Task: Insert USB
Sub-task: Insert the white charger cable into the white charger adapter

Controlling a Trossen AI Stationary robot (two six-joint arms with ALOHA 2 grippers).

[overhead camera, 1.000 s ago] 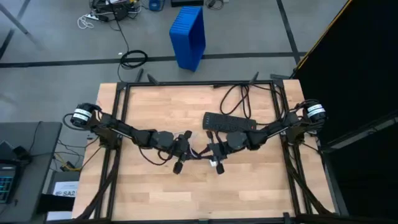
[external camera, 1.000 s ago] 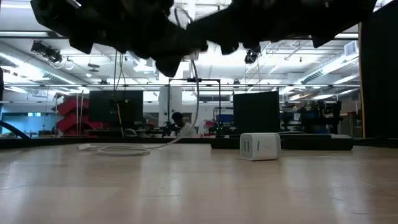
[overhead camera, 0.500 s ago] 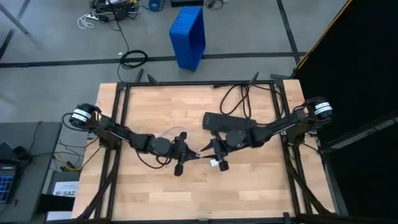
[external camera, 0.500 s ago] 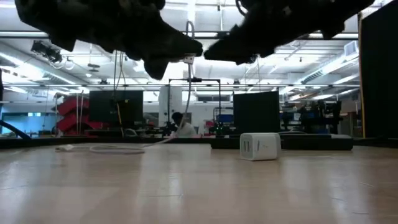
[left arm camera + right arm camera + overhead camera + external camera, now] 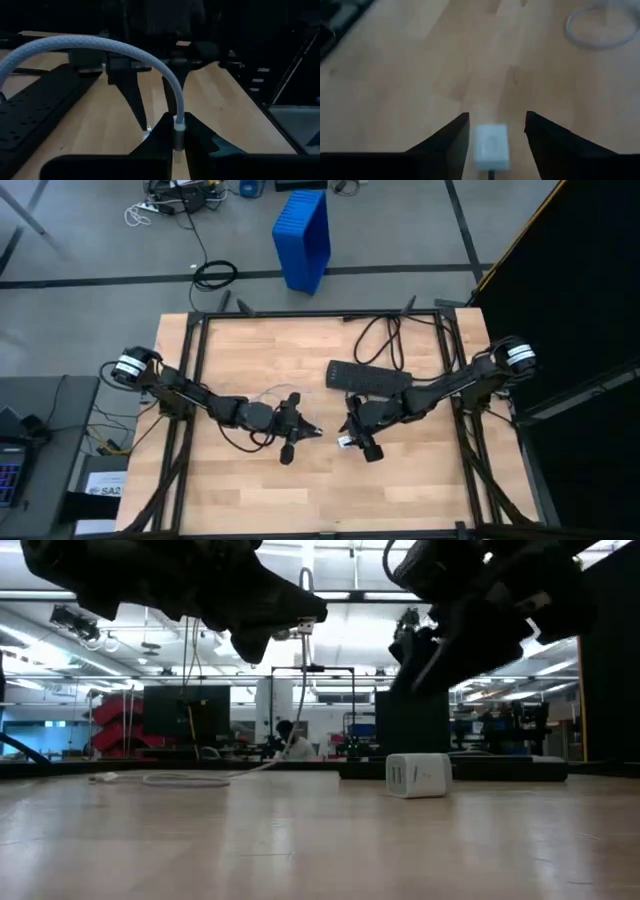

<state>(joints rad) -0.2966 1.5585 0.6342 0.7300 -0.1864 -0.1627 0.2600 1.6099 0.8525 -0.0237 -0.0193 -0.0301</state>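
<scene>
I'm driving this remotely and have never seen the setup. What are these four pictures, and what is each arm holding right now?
Two dark robot arms work at a wooden table. One picture looks straight down, one looks level across the tabletop, and two come from cameras on the arms' wrists. The left tool is shut on the plug end of a white cable, lifted off the table. The right tool is open and empty, poised over a small white cube, probably a charger. A black power strip lies farther back.
</scene>
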